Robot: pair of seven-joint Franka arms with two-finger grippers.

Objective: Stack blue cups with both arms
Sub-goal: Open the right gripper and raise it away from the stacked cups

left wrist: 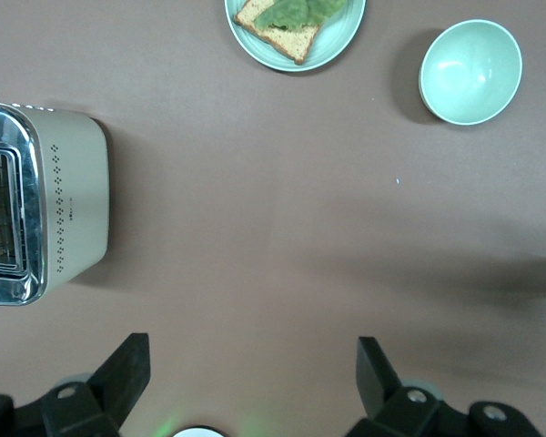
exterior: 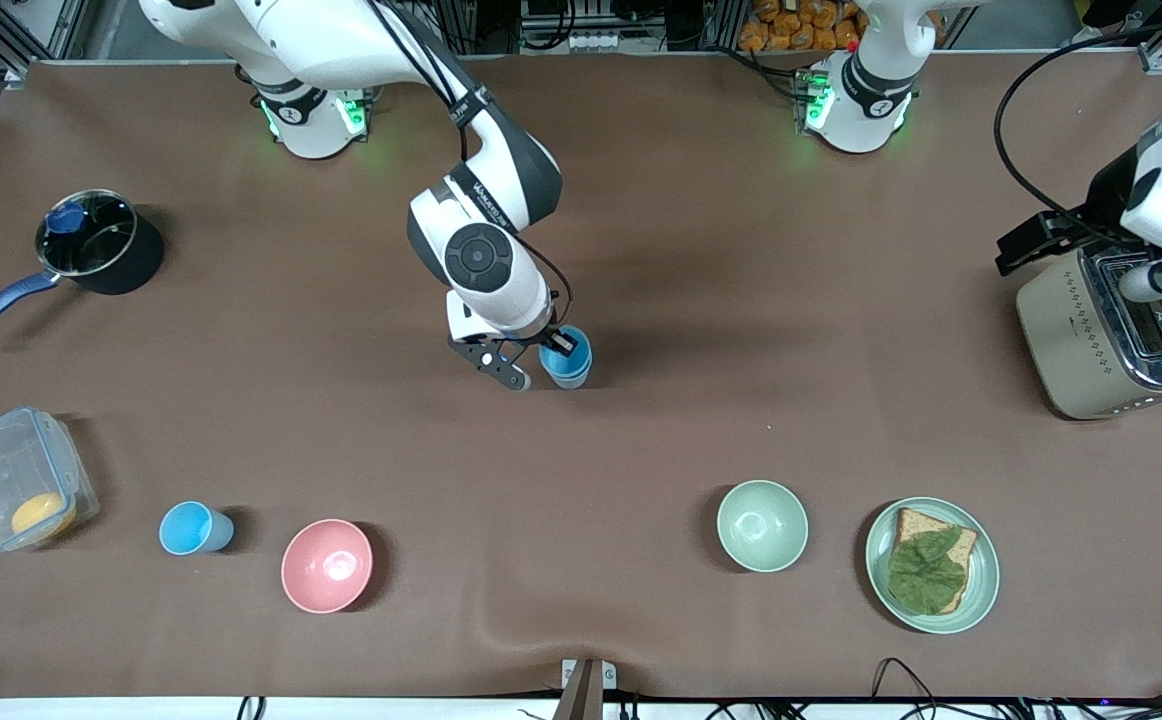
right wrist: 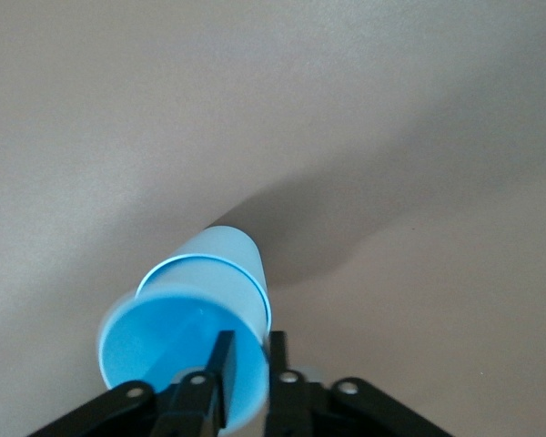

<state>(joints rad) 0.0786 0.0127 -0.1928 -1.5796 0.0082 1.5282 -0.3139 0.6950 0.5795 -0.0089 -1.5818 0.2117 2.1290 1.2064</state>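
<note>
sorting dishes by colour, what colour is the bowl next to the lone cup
Pink bowl, clearest in the front view.

Stacked cups at table middle, one nested in other, right gripper clamped on rim; lone cup beside bowl near front camera, toward right arm's end; container just beside it (something round inside); pot farther back; second bowl beside plate holding bread; toaster at left arm's end, left gripper over table near it.
</note>
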